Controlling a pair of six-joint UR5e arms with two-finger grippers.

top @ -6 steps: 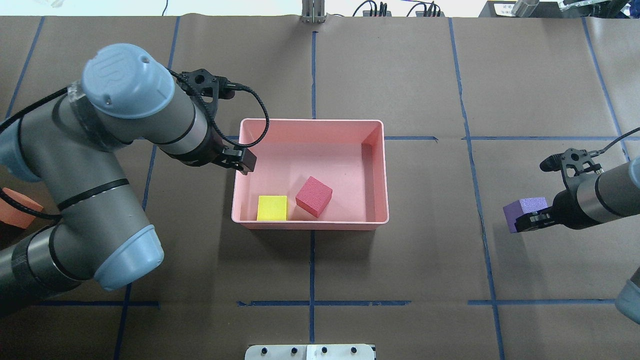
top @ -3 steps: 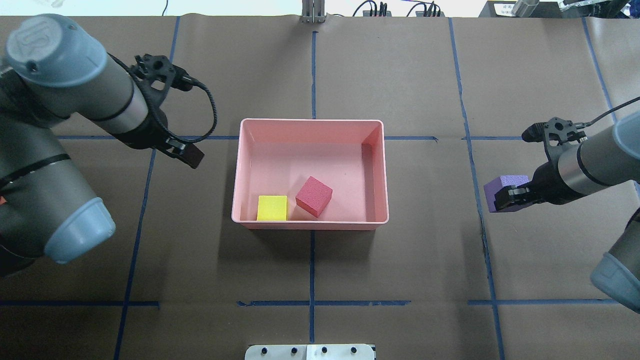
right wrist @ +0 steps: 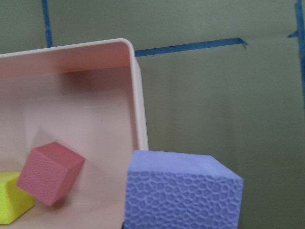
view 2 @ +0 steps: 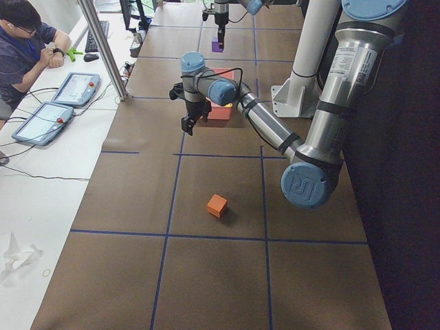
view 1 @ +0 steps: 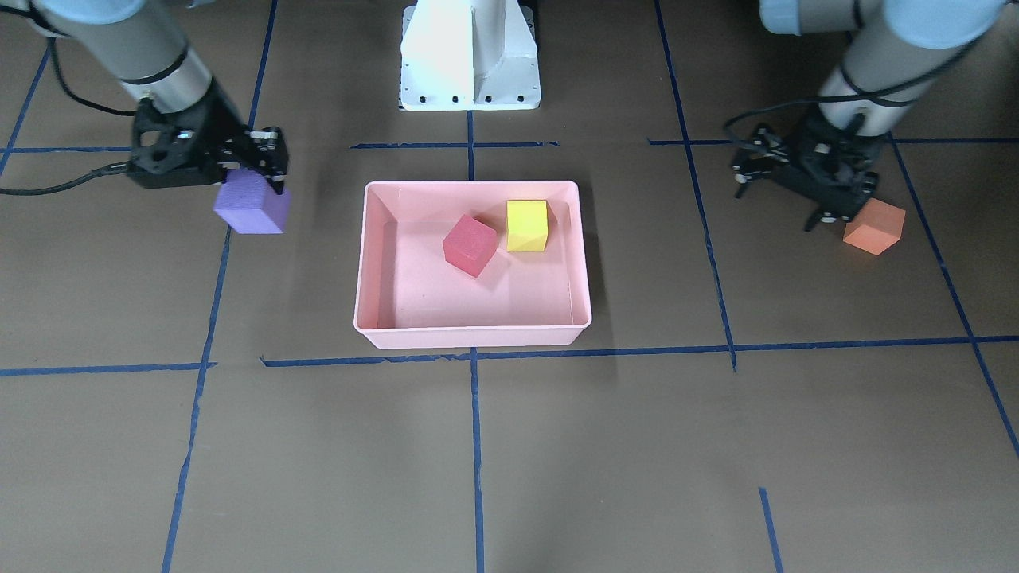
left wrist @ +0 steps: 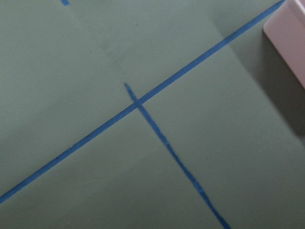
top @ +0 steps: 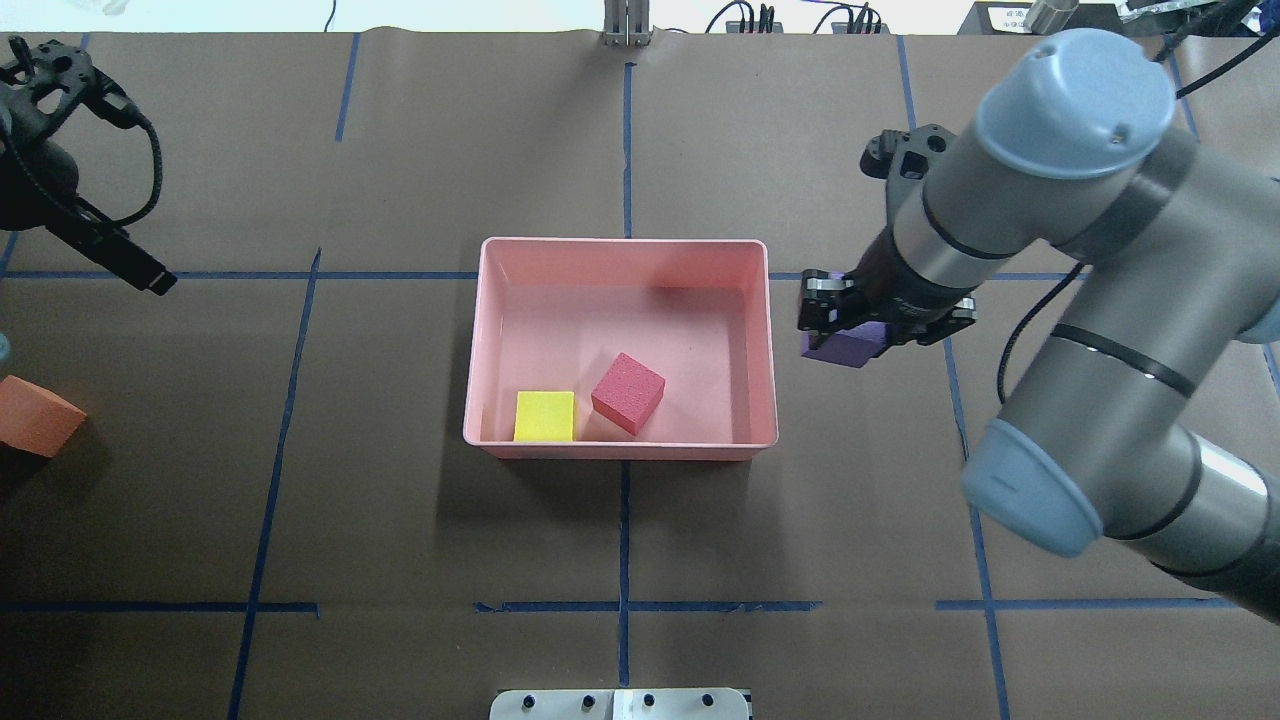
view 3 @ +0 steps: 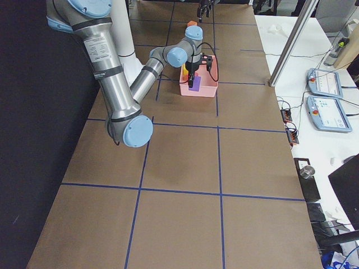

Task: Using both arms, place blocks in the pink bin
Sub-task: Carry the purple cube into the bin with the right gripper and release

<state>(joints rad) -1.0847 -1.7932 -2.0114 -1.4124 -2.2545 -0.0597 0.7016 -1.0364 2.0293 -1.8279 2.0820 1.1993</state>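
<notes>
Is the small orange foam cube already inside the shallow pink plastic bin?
No, the small orange foam cube lies on the brown table, well outside the shallow pink plastic bin.

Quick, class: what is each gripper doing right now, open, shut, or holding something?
Left gripper: open, empty, near the orange block.
Right gripper: shut on the purple block.

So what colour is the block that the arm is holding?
Purple. The block shows best in the front-facing view.
</notes>
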